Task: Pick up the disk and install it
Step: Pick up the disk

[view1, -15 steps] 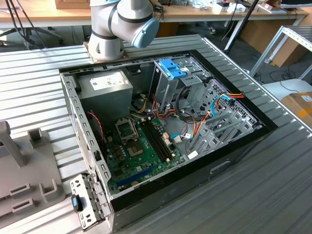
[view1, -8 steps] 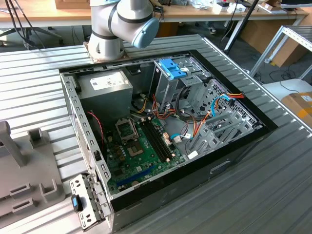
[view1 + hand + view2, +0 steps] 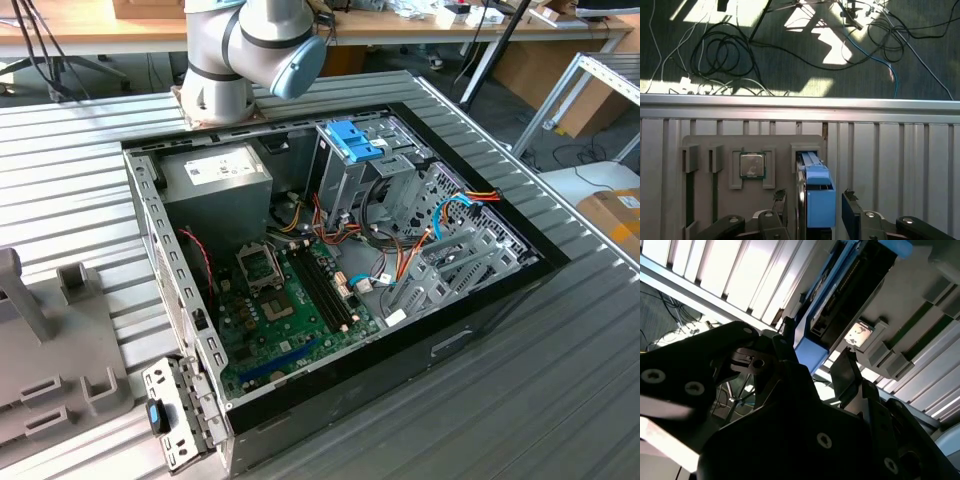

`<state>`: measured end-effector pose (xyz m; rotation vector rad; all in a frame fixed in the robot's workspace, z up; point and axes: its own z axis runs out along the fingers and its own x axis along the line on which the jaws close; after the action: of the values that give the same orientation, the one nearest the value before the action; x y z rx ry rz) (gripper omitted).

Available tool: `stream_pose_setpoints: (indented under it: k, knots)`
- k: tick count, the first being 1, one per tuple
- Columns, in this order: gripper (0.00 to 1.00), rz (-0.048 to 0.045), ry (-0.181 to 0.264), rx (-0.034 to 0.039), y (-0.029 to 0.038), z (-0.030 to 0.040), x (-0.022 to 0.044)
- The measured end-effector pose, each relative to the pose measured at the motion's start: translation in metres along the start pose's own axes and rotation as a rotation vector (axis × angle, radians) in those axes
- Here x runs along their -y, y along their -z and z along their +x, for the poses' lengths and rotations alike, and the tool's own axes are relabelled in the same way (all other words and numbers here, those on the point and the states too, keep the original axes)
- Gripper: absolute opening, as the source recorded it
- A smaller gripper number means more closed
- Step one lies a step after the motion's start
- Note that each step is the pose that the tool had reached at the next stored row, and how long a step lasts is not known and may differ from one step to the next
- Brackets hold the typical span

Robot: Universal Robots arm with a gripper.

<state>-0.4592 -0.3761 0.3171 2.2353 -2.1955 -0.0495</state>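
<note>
Gripper (image 3: 814, 197) stands open, its two fingers (image 3: 850, 212) flanking one upright disk (image 3: 818, 187) in one grey holder (image 3: 755, 145), beside one processor chip (image 3: 752, 165).

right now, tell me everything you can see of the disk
The disk is a flat black drive with a bright blue plastic rail along its edge. It stands on edge in a slot of the grey holder, next to a chip seated in that holder. The open jaws sit on either side of it, with a gap on each side, so they are not gripping it.
</note>
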Motion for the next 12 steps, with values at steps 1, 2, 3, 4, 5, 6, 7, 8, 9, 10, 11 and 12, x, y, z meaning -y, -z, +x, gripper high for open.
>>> stream_pose_setpoints:
  k: [1, 2, 3, 4, 5, 6, 7, 8, 9, 10, 11, 12]
  knots:
    - [0.56, 0.0, 0.0, 0.0, -0.0015, 0.0, 0.0]
    - [0.56, -0.0001, 0.0, 0.0, -0.003, 0.0, 0.0001]
    - [0.56, -0.0003, 0.0, -0.0001, -0.0034, 0.0001, 0.0001]
    - [0.56, 0.0003, 0.0, 0.0001, -0.0048, 0.0001, 0.0001]
    - [0.56, 0.0, 0.0, 0.0, -0.0063, 0.0001, 0.0002]
    - [0.56, -0.0002, 0.0, -0.0001, -0.0063, 0.0001, 0.0002]
    - [0.56, -0.0002, 0.0, -0.0001, -0.0063, 0.0001, 0.0002]
    - [0.56, -0.0001, 0.0, 0.0, -0.0064, 0.0001, 0.0002]
    - [0.56, 0.0002, 0.0, 0.0002, -0.0066, -0.0001, 0.0002]
    - [0.56, 0.0003, 0.0, 0.0005, -0.0067, -0.0002, 0.0002]
    - [0.56, 0.0002, 0.0, 0.0006, -0.0066, -0.0005, 0.0002]
    - [0.56, 0.0, 0.0, 0.0005, -0.0065, -0.0006, 0.0002]
